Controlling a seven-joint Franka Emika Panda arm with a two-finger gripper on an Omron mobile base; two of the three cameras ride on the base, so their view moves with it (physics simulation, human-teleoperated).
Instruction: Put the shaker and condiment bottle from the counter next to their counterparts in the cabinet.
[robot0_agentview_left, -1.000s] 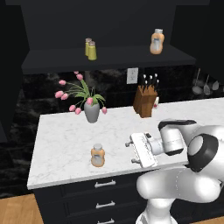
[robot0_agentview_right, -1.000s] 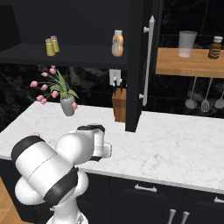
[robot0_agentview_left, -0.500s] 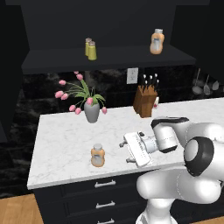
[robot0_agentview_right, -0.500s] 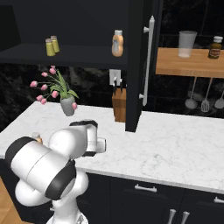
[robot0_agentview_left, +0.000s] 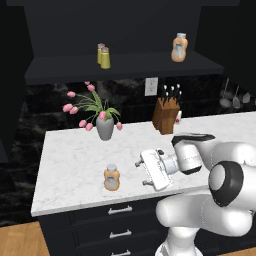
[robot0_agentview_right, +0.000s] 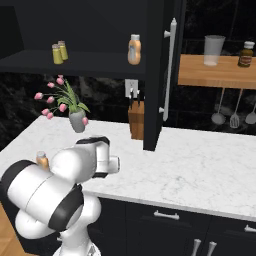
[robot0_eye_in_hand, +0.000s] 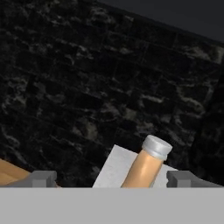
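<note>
Orange condiment bottle (robot0_agentview_left: 111, 178) standing upright near the front edge of the white surface (robot0_agentview_left: 70, 165), left of the arm. Just to its right, fingers (robot0_agentview_left: 141, 172) spread wide, empty, pointing toward the bottle, apart from it. Above, on the cabinet (robot0_agentview_left: 125, 65) shelf, two yellow-green shakers (robot0_agentview_left: 103, 55) side by side, second orange bottle (robot0_agentview_left: 179, 47) well to their right.
</note>
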